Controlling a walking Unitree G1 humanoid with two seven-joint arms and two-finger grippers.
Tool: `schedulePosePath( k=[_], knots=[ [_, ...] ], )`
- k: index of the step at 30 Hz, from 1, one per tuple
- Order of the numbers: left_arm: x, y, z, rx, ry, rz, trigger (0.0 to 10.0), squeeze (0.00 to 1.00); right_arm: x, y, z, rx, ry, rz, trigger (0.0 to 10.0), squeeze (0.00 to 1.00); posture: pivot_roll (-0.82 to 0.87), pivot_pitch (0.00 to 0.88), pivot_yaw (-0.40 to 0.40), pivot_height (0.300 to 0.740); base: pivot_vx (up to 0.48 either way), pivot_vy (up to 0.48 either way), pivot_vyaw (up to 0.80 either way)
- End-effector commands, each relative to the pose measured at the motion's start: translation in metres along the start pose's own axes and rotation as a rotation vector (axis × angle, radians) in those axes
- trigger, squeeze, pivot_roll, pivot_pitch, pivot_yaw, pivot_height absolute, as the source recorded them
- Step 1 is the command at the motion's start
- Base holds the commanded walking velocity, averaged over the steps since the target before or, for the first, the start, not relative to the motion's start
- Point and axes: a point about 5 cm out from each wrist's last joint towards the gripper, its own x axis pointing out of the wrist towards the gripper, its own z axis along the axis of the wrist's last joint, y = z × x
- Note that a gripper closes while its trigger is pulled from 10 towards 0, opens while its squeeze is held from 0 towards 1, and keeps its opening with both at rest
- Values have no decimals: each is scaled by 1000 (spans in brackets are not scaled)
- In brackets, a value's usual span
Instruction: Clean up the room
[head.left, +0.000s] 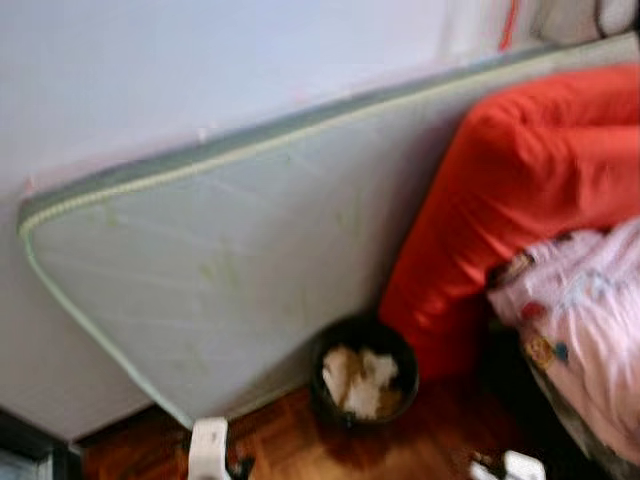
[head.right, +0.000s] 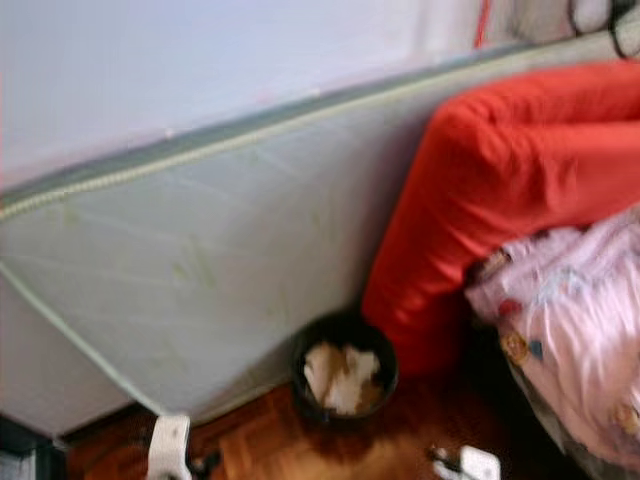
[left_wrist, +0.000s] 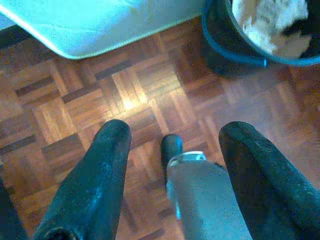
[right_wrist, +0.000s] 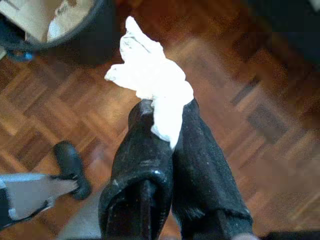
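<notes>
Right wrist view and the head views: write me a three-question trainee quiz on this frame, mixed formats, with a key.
1. True or false: the right claw is shut on a crumpled white tissue.
2. What leans against the wall behind the black bin? A) mattress B) ladder C) door
3. Fill in: the left claw is open above the ____ floor.

Key: 1 true; 2 A, the mattress; 3 parquet.
</notes>
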Motion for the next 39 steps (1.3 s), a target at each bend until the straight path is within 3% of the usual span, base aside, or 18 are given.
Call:
schedulePosePath(
  k=[1, 13, 19, 22, 28, 34, 39],
  knots=[
    [-3, 11, -7, -15, 27, 35, 10000, 0, 3, 9, 6, -10, -22, 25, 10000, 0, 58, 55, 13, 740, 296, 0, 775],
    [-4, 16, -8, -30, 23, 54, 10000, 0, 3, 10, 6, -72, -11, 41, 10000, 0, 52, 39, 20, 740, 296, 0, 65],
    [-4, 15, -7, -30, 11, 51, 10000, 0, 2, 8, 6, -47, -27, 22, 10000, 0, 53, 40, 19, 740, 247, 0, 0],
    [-2, 15, 3, -14, -33, 40, 10000, 0, 2, 10, 8, -35, -63, 52, 10000, 0, 62, 56, 16, 740, 0, 0, 0],
    [5, -4, 47, 39, -205, -49, 10000, 0, 0, 16, 15, -42, -146, 158, 10000, 0, 83, 83, 16, 740, 0, 0, 0],
    [5, -9, 57, 36, -256, -69, 10000, 0, -1, 18, 16, -46, -163, 182, 10000, 0, 103, 94, 16, 740, 0, 0, 0],
    [2, -12, 76, 28, -388, -92, 10000, 0, -4, 19, 16, -73, -213, 226, 10000, 0, 141, 125, 15, 740, 0, 0, 0]
  ],
)
